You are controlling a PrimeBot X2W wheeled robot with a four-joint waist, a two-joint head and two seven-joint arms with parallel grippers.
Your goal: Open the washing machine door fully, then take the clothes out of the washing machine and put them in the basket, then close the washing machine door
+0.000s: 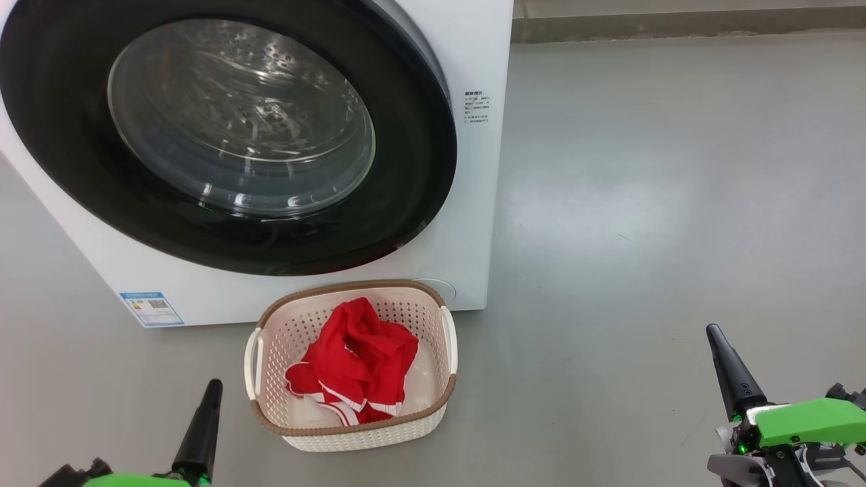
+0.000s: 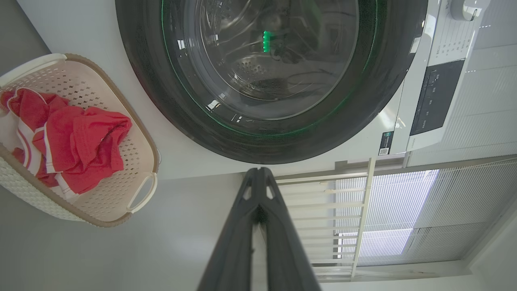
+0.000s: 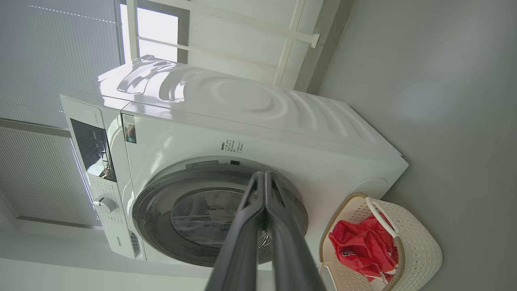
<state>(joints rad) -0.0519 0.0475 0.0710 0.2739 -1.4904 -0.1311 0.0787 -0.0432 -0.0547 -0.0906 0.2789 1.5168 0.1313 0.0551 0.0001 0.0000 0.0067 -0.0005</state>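
Clothes (image 1: 352,362) lie in the basket (image 1: 358,439); the door (image 1: 419,169) looks shut, so we check its latch. Left fingers (image 1: 203,426) and right fingers (image 1: 731,372) are pressed together, empty.

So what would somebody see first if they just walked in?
The bright red clothes, heaped in the cream basket on the floor right before the washing machine. Above it looms the big round door, glossy black around clear glass, and it looks shut.

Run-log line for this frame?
round black-rimmed glass door shut | red white-trimmed garment in cream perforated basket | left gripper, right gripper: jaws shut, empty
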